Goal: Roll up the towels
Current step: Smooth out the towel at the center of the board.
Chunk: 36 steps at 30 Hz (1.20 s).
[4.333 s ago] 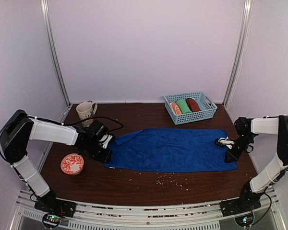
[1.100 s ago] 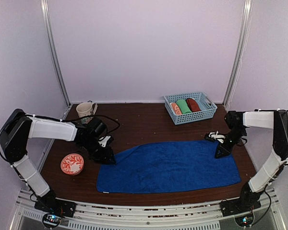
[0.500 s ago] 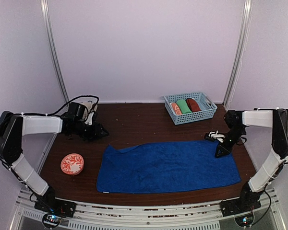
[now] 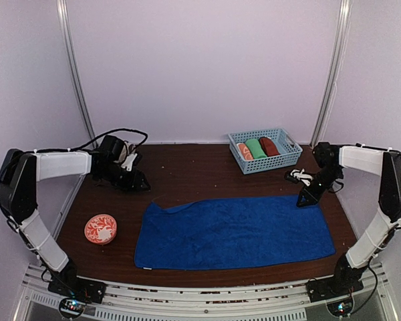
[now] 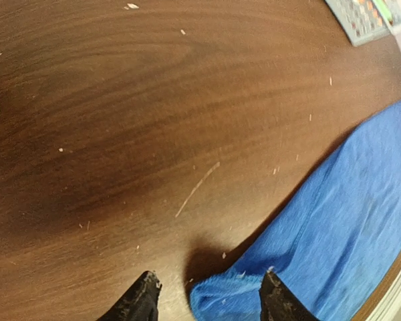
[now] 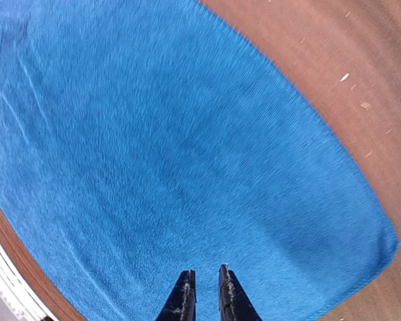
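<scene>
Blue towel [image 4: 234,231] lies flat and unrolled on the bench [image 4: 200,174], in the near-centre. Its long axis runs left-right and the short ends face the two arms. One small fold sits at the far-left corner; the rest is smooth.

Right gripper [image 4: 303,201] is at the towel's far-right corner, on or just over the edge; can't tell contact from above. Wrist view shows its fingers nearly together with only a thin slit. No cloth is visibly pinched, and the towel spreads out flat beyond the tips.

Left gripper [image 4: 142,182] is off the cloth, behind and left of the far-left corner, apart from it. Its fingers are spread with nothing between them. From this gripper the towel lies to the near-right.

Judgement: rolling should start at a short end and travel along the long axis. The right gripper is the nearer one to an end. The left has to come forward and right to reach its corner.

Basket [image 4: 274,164] sits at the far right of the bench, well behind the towel. It holds three rolls side by side: orange-and-white roll [image 4: 244,151], green roll [image 4: 256,148], rust-brown towel [image 4: 269,145]. The rust-brown one looks already done, so the blue one is what's left.
</scene>
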Each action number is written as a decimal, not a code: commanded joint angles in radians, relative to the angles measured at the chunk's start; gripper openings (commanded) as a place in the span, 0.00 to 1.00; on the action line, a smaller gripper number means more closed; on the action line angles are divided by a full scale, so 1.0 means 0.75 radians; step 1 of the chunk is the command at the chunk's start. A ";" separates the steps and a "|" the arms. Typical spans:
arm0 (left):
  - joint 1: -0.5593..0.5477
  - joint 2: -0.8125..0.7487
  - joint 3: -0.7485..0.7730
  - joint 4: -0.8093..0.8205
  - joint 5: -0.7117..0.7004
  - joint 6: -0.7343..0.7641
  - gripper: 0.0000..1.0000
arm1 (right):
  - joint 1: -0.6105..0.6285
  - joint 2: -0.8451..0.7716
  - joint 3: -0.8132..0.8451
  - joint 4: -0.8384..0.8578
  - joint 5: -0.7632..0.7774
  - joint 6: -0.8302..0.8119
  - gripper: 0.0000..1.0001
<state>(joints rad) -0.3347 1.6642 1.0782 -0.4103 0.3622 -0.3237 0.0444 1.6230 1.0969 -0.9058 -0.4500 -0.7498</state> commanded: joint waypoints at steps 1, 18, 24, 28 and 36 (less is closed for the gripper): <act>-0.006 -0.026 0.014 -0.098 0.016 0.350 0.54 | 0.007 -0.014 0.019 -0.021 -0.037 0.038 0.13; -0.121 0.294 0.140 -0.043 0.026 0.649 0.43 | 0.008 0.038 0.073 -0.057 -0.013 -0.033 0.13; -0.117 0.345 0.208 0.002 -0.007 0.593 0.07 | 0.008 0.068 0.082 0.017 -0.005 0.073 0.13; -0.082 0.357 0.200 0.022 -0.068 0.508 0.00 | 0.006 0.098 0.100 0.074 0.033 0.163 0.12; -0.019 0.290 0.087 0.100 -0.178 0.366 0.00 | -0.023 0.138 0.146 0.178 0.171 0.356 0.10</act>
<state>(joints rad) -0.3656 1.9202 1.1755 -0.3798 0.3027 0.0231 0.0437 1.7145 1.1687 -0.8299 -0.3912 -0.5816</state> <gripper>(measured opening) 0.003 0.104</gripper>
